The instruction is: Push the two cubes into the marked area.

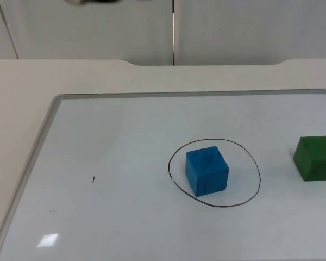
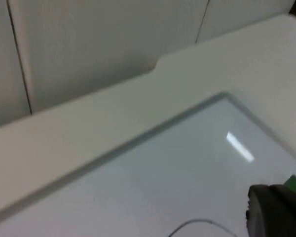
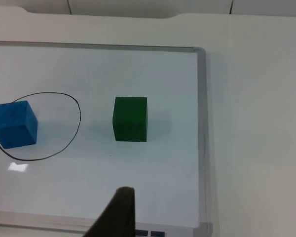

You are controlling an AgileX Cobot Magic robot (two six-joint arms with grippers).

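Whiteboard (image 1: pixel 125 141) lies flat on the table (image 1: pixel 22 87). Blue cube (image 1: pixel 206 170) sits inside the drawn black oval (image 1: pixel 244 202); green cube (image 1: pixel 315 157) rests outside it, well apart toward the right arm's side. Both grippers' grip state can't be told; one dark fingertip (image 3: pixel 119 213) hangs near the green cube, apparently not touching.

One cube (image 1: pixel 207 171) in ring (image 1: pixel 256 168), other (image 1: pixel 315 157) outside

The blue cube (image 1: pixel 206 171) has faint darker mottling on its faces, and the green cube (image 1: pixel 316 157) is a plain deep green. The whiteboard (image 1: pixel 114 163) is glossy white (silver-grey frame), bearing a thin black drawn ring (image 1: pixel 258 176); the table (image 1: pixel 22 103) is off-white.
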